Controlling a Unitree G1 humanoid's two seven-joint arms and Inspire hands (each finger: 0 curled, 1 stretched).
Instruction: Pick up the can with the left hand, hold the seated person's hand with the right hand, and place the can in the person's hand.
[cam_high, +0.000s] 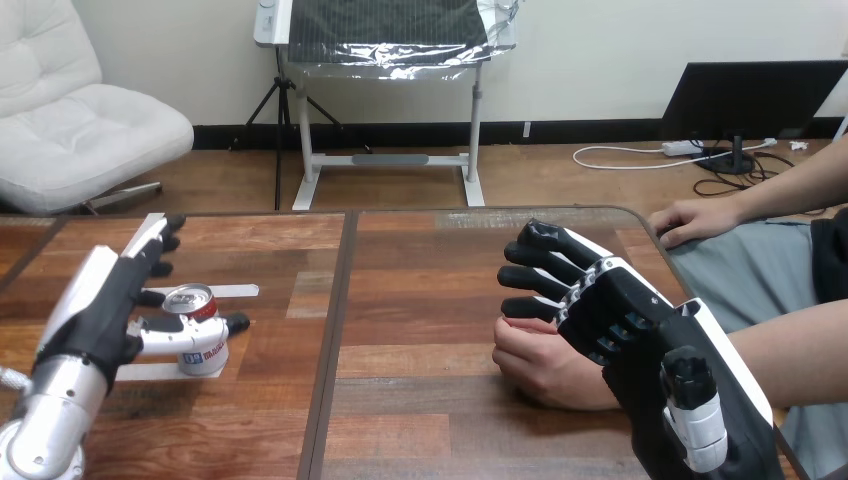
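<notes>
Brown wooden planks make the table (420, 300) before us, and on it stands the small red and silver metal drink can (205, 357), upright. We take the can as our landmark.

Our left hand (105, 300), black with white shells, is around the can. Its thumb lies across the can's front, and its fingers stand behind the can, only a little bent. So the can is between the open thumb and fingers, but it looks to us not yet pinched or lifted from the wood.

Well to the right of the can is the person's hand (540, 365), closed in a loose fist on the table. Our right hand (640, 330) lies over it and touches it. Whether it really grips that hand, we cannot tell.

We judge the can to be light, with a thin wall that is stiff but dents under hard pressure. Its smooth side may slip. The best hold is at the middle of the body, with firm but modest force, keeping the can upright. The person's fist should open before we bring the can there.
</notes>
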